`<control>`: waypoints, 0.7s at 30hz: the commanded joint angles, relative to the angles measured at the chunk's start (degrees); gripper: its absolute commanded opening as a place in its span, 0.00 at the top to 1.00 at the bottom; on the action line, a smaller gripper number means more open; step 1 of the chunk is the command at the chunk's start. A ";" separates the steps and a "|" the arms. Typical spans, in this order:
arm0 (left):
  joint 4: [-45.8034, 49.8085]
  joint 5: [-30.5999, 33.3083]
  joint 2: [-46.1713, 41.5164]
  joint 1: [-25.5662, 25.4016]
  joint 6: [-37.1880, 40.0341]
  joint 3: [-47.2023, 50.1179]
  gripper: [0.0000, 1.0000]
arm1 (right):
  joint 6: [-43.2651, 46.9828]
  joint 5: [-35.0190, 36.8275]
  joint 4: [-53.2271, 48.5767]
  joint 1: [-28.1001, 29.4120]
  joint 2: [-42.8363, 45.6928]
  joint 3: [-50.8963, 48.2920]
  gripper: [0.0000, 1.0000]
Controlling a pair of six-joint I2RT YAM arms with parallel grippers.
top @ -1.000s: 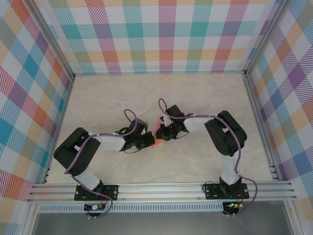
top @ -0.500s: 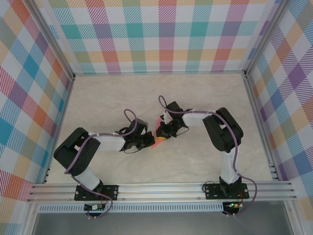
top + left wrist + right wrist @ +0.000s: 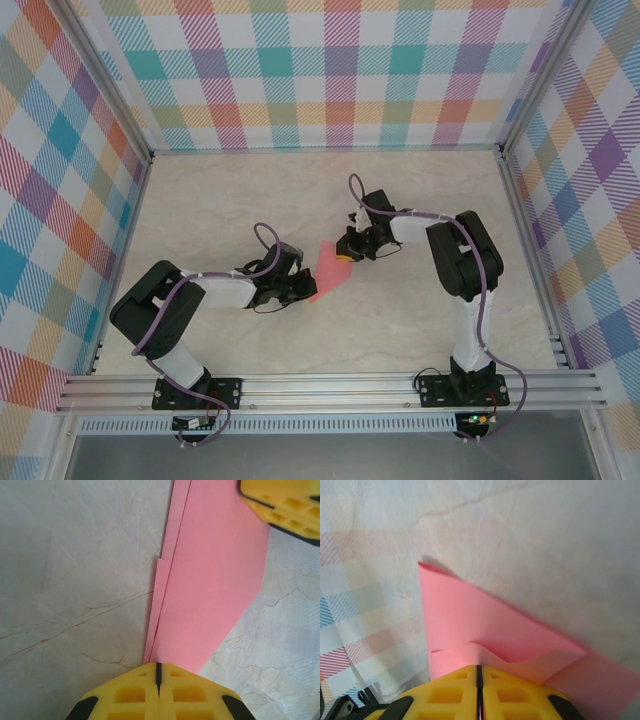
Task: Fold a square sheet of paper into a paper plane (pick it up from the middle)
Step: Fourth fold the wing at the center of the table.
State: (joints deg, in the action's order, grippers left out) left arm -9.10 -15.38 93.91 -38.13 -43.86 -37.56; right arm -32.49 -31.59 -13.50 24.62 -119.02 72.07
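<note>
The pale marbled tabletop (image 3: 250,200) carried both arms at its near edge. The left arm (image 3: 200,300) reached in from the left and the right arm (image 3: 455,265) bent in from the right, so that they met near the middle of the tabletop.

Between them was the pink sheet of paper (image 3: 326,272). It was already folded into a long, narrow shape of several layers, which ran from near-left to far-right. It was held down by the left arm while the right arm slid over it, probably so that the layers stayed flat and lined up for the next crease. The sheet lay on the tabletop.

The left end effector (image 3: 305,292) was closed on the near, narrower end of the sheet, with its yellow fingers (image 3: 125,697) pressed together on the paper. This likely served as an anchor. The right end effector (image 3: 343,255) was sliding its closed fingertips over the far end to press the fold. In the right wrist view, a loose top layer bulged a little just in front of its fingers (image 3: 510,690), so the fold there was not yet pressed down.
</note>
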 commanded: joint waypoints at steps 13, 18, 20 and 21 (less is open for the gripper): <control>14.25 0.81 0.66 -0.25 2.37 -0.40 1.00 | 1.72 9.14 0.08 -6.52 3.19 4.08 0.84; 14.41 1.06 -2.67 -0.23 3.07 -4.55 0.87 | -1.27 8.22 3.42 -5.18 14.17 -6.20 0.66; 14.43 1.69 -3.82 -0.21 3.08 -6.15 0.78 | -2.71 8.06 4.06 -4.38 17.65 -9.95 0.61; 14.70 2.41 -4.44 -0.19 3.15 -6.95 0.74 | -3.47 7.95 4.37 -3.86 19.17 -11.83 0.59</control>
State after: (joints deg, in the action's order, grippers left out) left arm 1.30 -14.98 92.33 -38.13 -41.76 -41.95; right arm -33.85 -22.98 -11.40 19.66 -103.61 63.70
